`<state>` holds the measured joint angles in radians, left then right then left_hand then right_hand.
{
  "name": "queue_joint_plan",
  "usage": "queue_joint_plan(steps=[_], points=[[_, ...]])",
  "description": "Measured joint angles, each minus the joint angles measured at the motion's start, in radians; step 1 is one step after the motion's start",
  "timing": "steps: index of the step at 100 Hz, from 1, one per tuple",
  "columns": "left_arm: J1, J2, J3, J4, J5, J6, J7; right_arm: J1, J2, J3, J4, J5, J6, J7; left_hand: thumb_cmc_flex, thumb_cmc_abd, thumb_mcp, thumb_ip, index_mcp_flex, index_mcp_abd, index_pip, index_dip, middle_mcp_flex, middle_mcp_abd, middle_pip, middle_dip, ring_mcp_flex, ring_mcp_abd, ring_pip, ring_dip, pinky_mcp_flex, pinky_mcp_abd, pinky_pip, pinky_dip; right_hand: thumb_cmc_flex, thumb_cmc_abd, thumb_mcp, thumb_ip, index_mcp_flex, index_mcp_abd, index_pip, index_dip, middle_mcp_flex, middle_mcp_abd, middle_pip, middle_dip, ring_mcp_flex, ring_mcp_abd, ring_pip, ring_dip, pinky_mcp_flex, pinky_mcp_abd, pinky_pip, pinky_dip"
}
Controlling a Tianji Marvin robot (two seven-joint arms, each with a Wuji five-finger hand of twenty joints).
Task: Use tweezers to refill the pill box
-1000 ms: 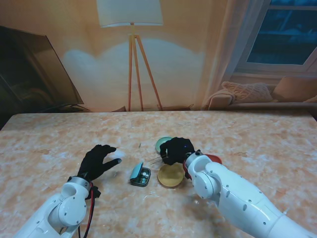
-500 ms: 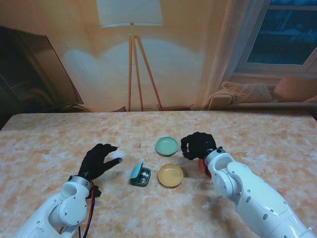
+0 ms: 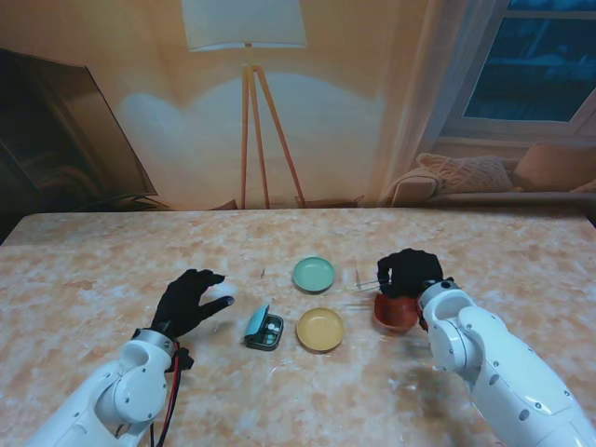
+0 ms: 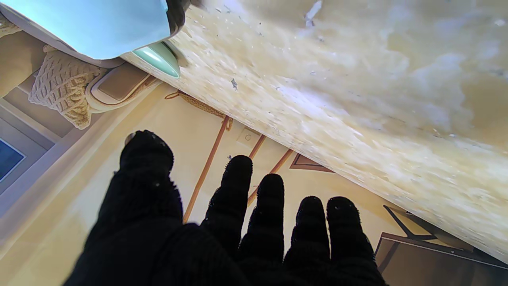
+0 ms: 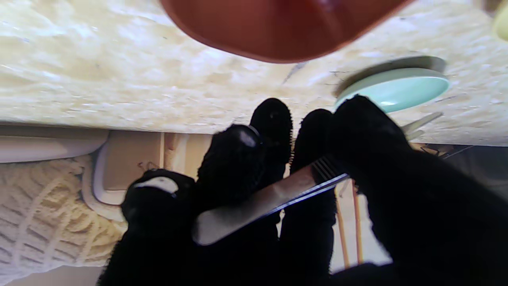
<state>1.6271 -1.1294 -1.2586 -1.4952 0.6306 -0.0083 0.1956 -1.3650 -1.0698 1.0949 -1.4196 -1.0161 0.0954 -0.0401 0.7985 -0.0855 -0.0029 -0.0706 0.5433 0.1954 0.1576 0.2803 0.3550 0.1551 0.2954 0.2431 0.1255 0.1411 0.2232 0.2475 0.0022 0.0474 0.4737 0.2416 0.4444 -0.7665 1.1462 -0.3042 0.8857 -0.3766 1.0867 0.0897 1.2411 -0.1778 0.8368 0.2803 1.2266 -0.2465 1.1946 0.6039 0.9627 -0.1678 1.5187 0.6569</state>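
An open teal pill box [image 3: 264, 328] lies on the table between my arms; its lid [image 4: 91, 24] fills a corner of the left wrist view. My right hand [image 3: 410, 271] is shut on metal tweezers [image 5: 266, 197], whose tips [image 3: 361, 284] point toward the green dish. That hand hovers at the far edge of the red dish [image 3: 395, 313]. My left hand [image 3: 189, 301] hovers open above the table to the left of the pill box, fingers [image 4: 238, 190] spread, holding nothing. No pills can be made out in the dishes.
A green dish [image 3: 314, 273] sits farther from me than the yellow dish [image 3: 320, 329], which lies just right of the pill box. The far table edge [image 3: 298, 212] runs in front of a floor lamp and sofa backdrop.
My right hand has carried the tweezers rightward, from over the yellow and green dishes to the red dish, uncovering both dishes. The left hand and pill box stayed put.
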Motion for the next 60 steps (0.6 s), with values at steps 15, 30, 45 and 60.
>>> queue_joint_plan(steps=[15,30,45,60], points=[[-0.006,0.000,0.007,0.005,-0.003,0.002,-0.001,-0.035,0.009,0.049,-0.010,-0.021,-0.020,0.014,0.000,0.000,0.000,0.000,0.000,0.000,0.000,0.000,0.000,0.000,0.000,0.000,0.000,0.000,0.000,0.000,0.000,0.000,0.000,0.000,0.000,0.000,0.000,0.000,-0.001,-0.001,0.000,0.000,0.000,0.000,-0.002,0.000,-0.019,0.007,-0.011,0.000,-0.022,0.003,-0.001,-0.011],[-0.013,0.000,0.015,0.012,-0.004,0.002,-0.001,-0.070,0.016,0.097,-0.021,-0.041,-0.043,0.032,0.000,0.000,0.000,0.000,0.000,0.000,0.000,0.000,0.000,0.000,0.000,0.000,0.000,0.000,0.000,0.000,0.000,0.000,0.000,0.000,0.000,0.000,-0.004,0.000,-0.001,-0.002,0.000,0.000,0.000,0.000,-0.003,0.000,-0.028,0.011,-0.017,-0.001,-0.034,0.010,-0.003,-0.022],[-0.017,-0.001,0.018,0.015,-0.005,0.003,-0.001,-0.093,0.025,0.120,-0.024,-0.045,-0.053,0.047,0.000,0.000,0.000,0.000,0.000,0.000,0.000,0.000,0.000,0.000,0.000,0.000,0.000,0.000,0.000,0.000,0.000,0.000,0.000,0.000,0.000,0.001,-0.005,0.000,-0.001,-0.002,0.000,0.000,0.000,0.000,-0.009,0.000,-0.035,0.013,-0.026,-0.001,-0.040,0.011,-0.012,-0.025],[-0.021,-0.001,0.021,0.019,-0.006,0.003,-0.002,-0.091,0.030,0.116,-0.005,-0.044,-0.050,0.050,0.000,0.000,0.000,0.000,0.000,0.000,0.000,0.000,0.000,0.000,0.000,0.000,0.000,0.000,0.000,0.000,0.000,0.000,0.000,0.000,-0.001,0.016,-0.013,0.000,-0.014,-0.015,0.000,0.000,0.000,0.000,-0.014,0.000,-0.036,0.014,-0.035,-0.002,-0.049,0.013,-0.013,-0.034]])
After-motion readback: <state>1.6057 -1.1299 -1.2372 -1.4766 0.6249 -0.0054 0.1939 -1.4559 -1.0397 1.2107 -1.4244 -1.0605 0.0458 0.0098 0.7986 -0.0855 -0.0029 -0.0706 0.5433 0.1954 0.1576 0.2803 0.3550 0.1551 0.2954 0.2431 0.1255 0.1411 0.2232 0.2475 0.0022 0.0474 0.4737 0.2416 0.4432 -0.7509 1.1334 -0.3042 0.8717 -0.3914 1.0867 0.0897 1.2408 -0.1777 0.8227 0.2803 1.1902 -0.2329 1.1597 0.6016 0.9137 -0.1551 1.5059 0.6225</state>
